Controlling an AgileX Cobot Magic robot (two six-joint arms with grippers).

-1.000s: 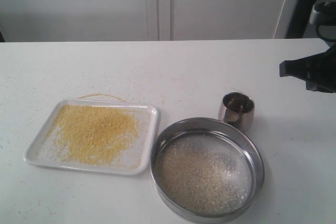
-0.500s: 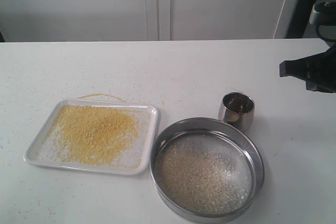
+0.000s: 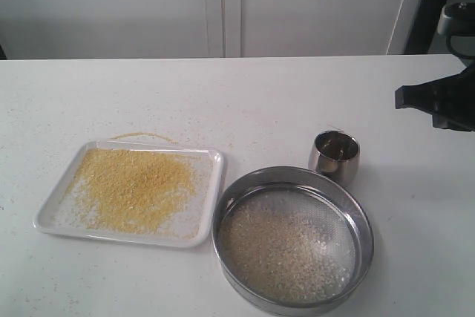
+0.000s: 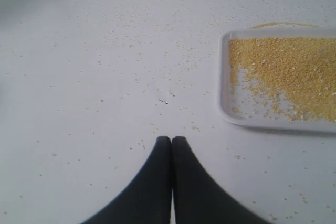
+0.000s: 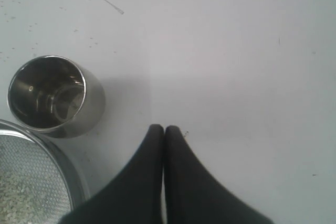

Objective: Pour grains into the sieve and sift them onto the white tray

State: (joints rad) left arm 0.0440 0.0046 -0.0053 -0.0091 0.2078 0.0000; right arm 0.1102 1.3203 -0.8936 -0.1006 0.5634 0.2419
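On the table (image 3: pixel 223 94), sieve (image 3: pixel 293 176) and white tray (image 3: pixel 206 202) unmoved since before, left jaws and right jaws clenched, empty

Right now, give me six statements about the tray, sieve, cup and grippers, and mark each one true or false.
1. The golden-yellow grains lie on the white tray. True.
2. The sieve sits on the tray. False: it stands on the table beside it.
3. The steel cup stands upright. True.
4. The sieve's mesh is bare. False: pale grains cover much of it.
5. The left gripper grips the cup. False: its jaws are shut on nothing, near the tray.
6. The right gripper is shut. True.
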